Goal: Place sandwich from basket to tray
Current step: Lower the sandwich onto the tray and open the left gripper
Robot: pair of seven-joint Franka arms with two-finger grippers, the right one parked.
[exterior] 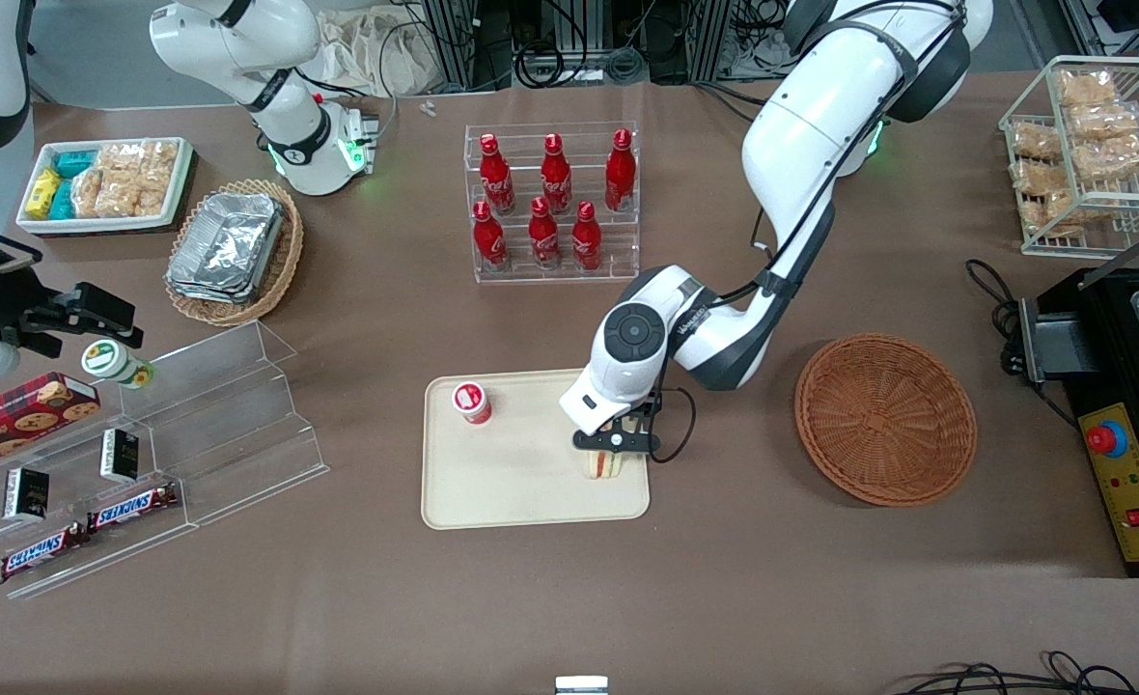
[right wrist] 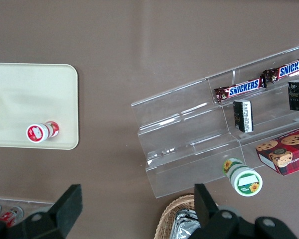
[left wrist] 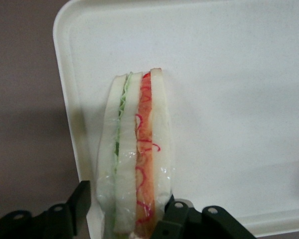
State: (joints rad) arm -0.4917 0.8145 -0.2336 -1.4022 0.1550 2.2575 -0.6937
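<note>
The sandwich (exterior: 603, 465) (left wrist: 134, 149), white bread with red-orange and green filling in clear wrap, stands on edge on the beige tray (exterior: 512, 487) (left wrist: 239, 99), close to the tray's edge nearest the basket. My left gripper (exterior: 611, 446) (left wrist: 127, 204) hangs right over it, open, its fingers straddling the sandwich. One finger (left wrist: 79, 204) stands a little apart from the bread and the other finger (left wrist: 174, 214) is against the wrap. The reddish-brown wicker basket (exterior: 885, 418) lies beside the tray toward the working arm's end, with nothing in it.
A small red-capped bottle (exterior: 471, 402) stands on the tray. A rack of red cola bottles (exterior: 552, 203) is farther from the front camera. An acrylic step shelf (exterior: 193, 425) with snacks and a tan basket of foil trays (exterior: 232, 251) lie toward the parked arm's end.
</note>
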